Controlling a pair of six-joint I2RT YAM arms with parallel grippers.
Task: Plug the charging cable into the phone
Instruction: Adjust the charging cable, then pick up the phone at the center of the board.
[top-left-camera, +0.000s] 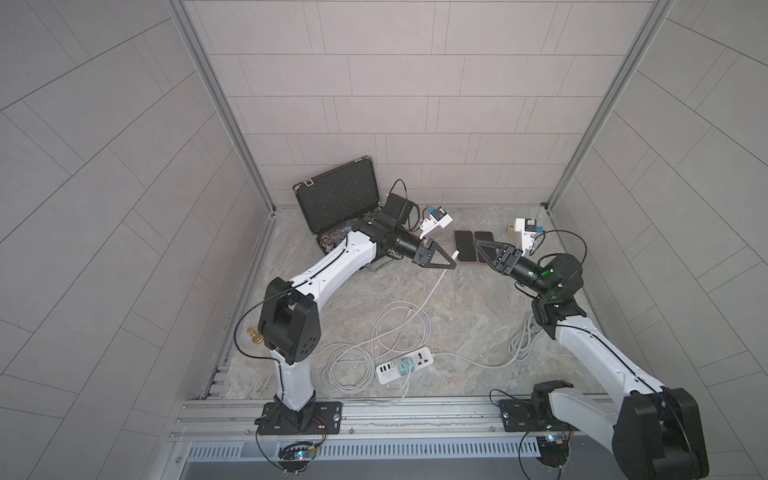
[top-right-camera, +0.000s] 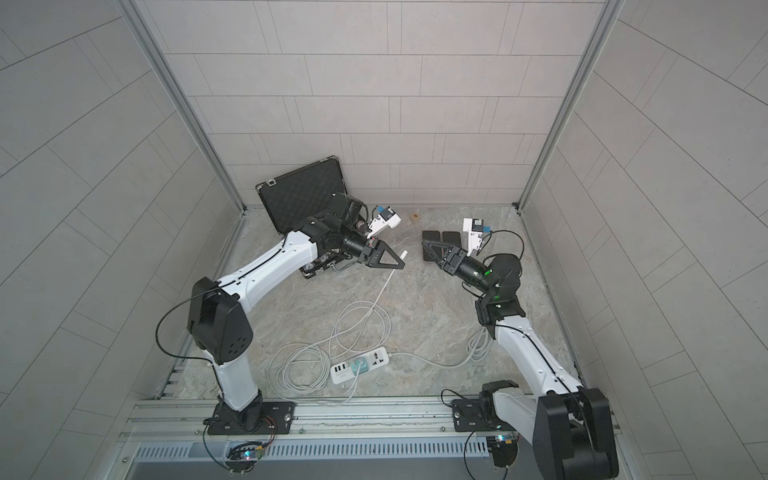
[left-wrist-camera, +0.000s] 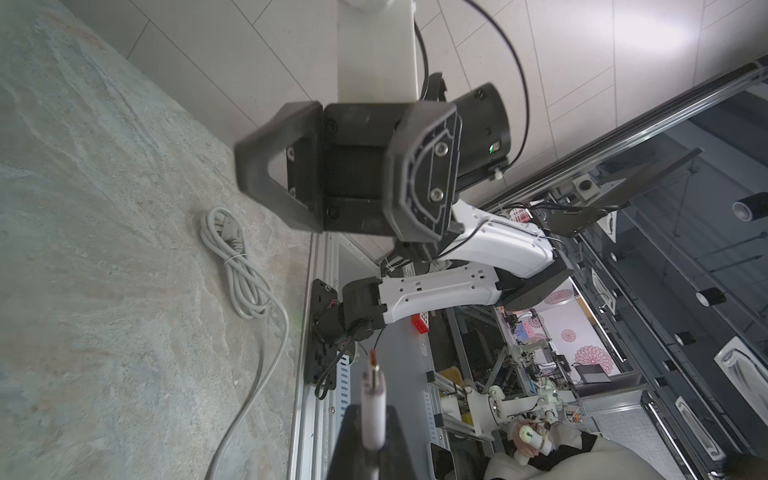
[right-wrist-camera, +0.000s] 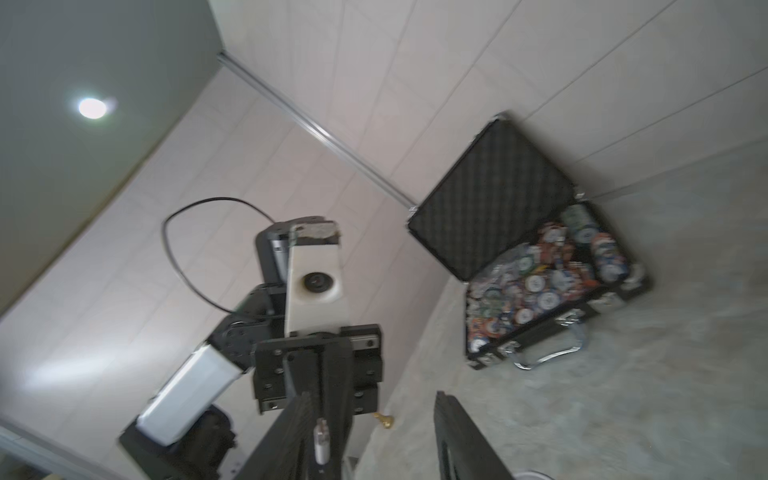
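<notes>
Cable first: its white plug is pinched in my left tool, jaws closed tight on the plug body so that the metal tip sticks out past the fingertips, which the left wrist view shows plainly. That tool is held up off the surface, and the plug is in the air near the phones but not in either of them. I see two dark phones lying flat, side by side and touching or nearly so, towards the back of the surface between the two arms. From the left tool the cable drops to the surface and trails into loose loops just beside the power strip near the front edge. My right tool has its jaws parted with nothing between them. It sits over the phones and covers part of the one nearer the right arm in both top views, and I cannot tell whether a finger touches it. The two tools face each other, tips near one another. An open case stands at the back behind my left arm, and the right wrist view, though blurred, shows it full of coloured chips.
</notes>
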